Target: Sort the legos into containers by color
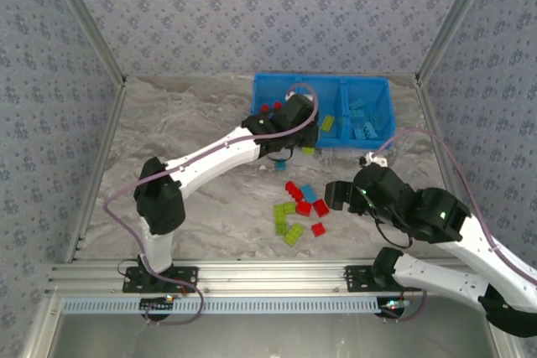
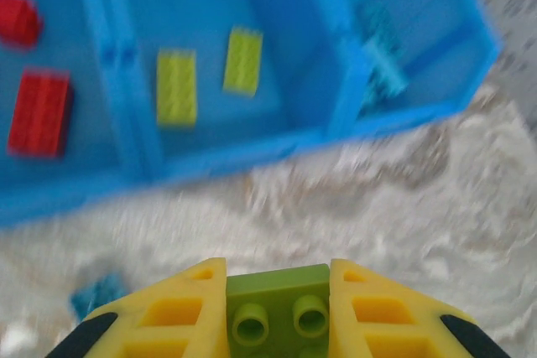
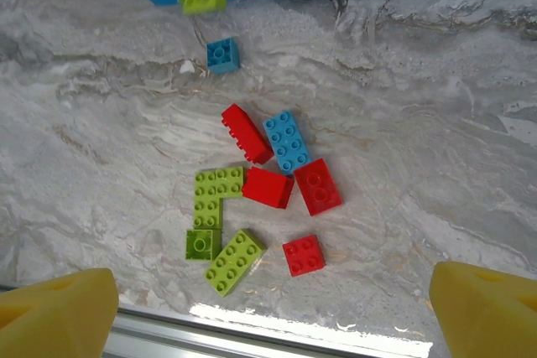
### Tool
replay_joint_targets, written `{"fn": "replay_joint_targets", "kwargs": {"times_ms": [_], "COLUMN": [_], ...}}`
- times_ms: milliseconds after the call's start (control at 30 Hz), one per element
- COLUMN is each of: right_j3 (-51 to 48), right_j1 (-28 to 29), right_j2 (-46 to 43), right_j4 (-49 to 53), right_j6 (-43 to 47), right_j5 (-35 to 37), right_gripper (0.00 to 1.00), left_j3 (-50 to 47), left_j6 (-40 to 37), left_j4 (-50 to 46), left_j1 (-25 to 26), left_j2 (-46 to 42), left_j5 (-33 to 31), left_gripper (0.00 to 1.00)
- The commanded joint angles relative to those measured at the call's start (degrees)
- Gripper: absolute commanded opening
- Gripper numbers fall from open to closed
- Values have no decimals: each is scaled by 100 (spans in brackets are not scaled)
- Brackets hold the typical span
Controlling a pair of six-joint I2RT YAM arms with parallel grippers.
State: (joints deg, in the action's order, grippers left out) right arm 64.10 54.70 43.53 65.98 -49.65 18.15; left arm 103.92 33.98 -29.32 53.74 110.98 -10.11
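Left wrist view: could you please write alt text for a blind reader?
The left gripper holds a lime green brick over the marble table, near the blue bin. Its compartments hold red bricks, green bricks and light blue bricks, left to right.

Red, lime, lt-blue legos (image 3: 268, 187); blue bin (image 1: 357, 143)

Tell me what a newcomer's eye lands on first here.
The bright blue bin at the far edge of the table stands out, its three compartments partly filled by colour. Next comes the left tool, pinching a lime green brick just short of the bin's near wall, and the scatter of loose bricks mid-table.
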Motion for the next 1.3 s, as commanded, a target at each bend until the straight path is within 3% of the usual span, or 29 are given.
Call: {"fn": "replay_joint_targets", "kwargs": {"times_ms": [0, 267, 400, 667, 833, 967, 1033, 1200, 1267], "right_j3": [-29, -2, -3, -121, -226, -464, -665, -1210, -1435], "right_j1": [37, 40, 37, 36, 33, 17, -27, -398, -581], "right_j2": [-172, -331, -380, -387, -290, -118, 24, 352, 506], "right_j4": [97, 339, 416, 451, 478, 242, -61, -645, -815], "right_j6": [-294, -438, -448, -468, -423, -244, -36, 412, 608], "right_j5": [263, 228, 311, 362, 461, 443, 224, -302, -517], "right_gripper": [98, 98, 99, 99, 100, 100, 100, 100, 100], "left_j3": [896, 4517, 5769, 5869, 5822, 5022, 3762, -115, -1044], "left_j6": [-917, -1102, -1148, -1247, -1340, -1974, -2326, -2688, -2767], "left_j4": [510, -548, -740, -877, -1925, -2270, -1807, 488, 815], "left_j1": [-78, -488, -624, -682, -542, -187, 52, 344, 348], "left_j2": [906, 3368, 4188, 3785, 2887, 1809, 933, -1575, -2340], "left_j5": [-641, -867, -550, -157, 425, 532, 520, 505, 601], "left_gripper": [23, 25, 40, 51, 53, 54, 54, 57, 59]}}
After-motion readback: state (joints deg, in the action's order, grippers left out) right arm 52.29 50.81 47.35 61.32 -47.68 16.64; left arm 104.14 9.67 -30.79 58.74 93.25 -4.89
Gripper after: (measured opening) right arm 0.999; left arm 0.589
